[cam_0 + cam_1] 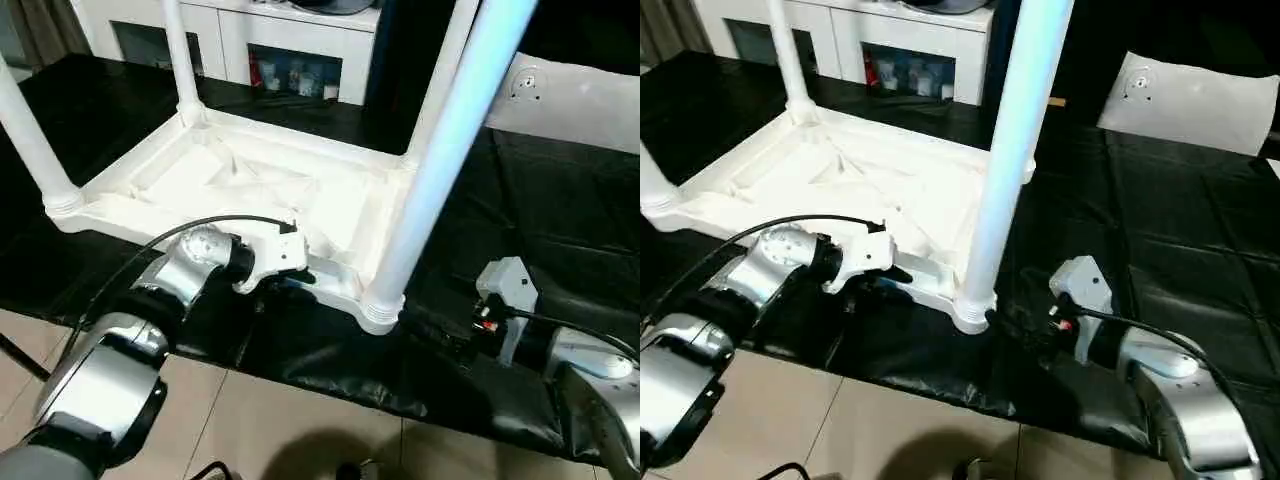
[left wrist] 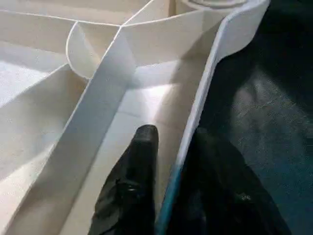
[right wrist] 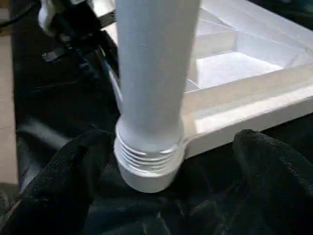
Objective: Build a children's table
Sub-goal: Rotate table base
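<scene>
Table (image 1: pixel 250 190): upside down, four legs seated. Light, stiff, slippery plastic, I judge. My left gripper (image 2: pixel 168 181) clamps its rim; right gripper (image 3: pixel 161 171) apart around near leg (image 1: pixel 440 170).

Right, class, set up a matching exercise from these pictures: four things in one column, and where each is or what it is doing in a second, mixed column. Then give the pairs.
Things
1. left gripper
2. right gripper
3. near leg
4. flat white sheet

Places or states
A. lying on the black cover, apart from the table
B. fingers either side of the tabletop's near edge wall
C. standing upright in a corner socket
D. open around the base of a leg

Pairs: 1-B, 2-D, 3-C, 4-A
</scene>
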